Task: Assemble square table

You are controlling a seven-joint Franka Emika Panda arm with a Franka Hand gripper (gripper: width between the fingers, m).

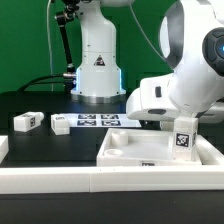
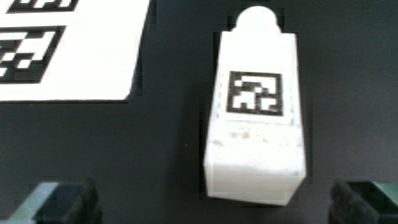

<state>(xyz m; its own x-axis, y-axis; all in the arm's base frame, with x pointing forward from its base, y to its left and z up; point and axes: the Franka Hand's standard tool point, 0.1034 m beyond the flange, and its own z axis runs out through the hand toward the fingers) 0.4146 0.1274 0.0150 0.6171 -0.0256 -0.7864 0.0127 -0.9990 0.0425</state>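
Now, tabletop [image 1: 125, 155]: nearest of the parts, lying flat with its rim up; one leg stands fitted in its near right corner.
Tagged block [image 1: 183, 135]: at the tabletop's near right corner, under the arm [image 1: 190, 60]; it is the leg fitted there.
Leg [image 2: 254, 115]: flat on the black table [image 2: 160, 150], tag up, rounded tip pointing away from the fingers. The arm hides it in the exterior view, so I judge it lies just beyond the tabletop's far edge.
Gripper [image 2: 210, 204]: spread wide and empty. Its fingers [image 2: 54, 203] flank the leg's blunt end, clear of it on both sides.
Marker board [image 1: 97, 121]: beyond the far edge, just beside the leg, not touching it.
Second leg [image 1: 60, 124]: beyond the tabletop's far left corner, well apart from the gripper.
Third leg [image 1: 25, 122]: farther out the same way, toward the exterior view's left.
Handling: probably light, stiff, hard plastic with smooth sides, so more likely to slip or twist between the pads than to dent.
Hold: best taken across the two long flat sides near the tag – the tapered tip gives poor purchase, and a pinch at the very end may let the leg swing.
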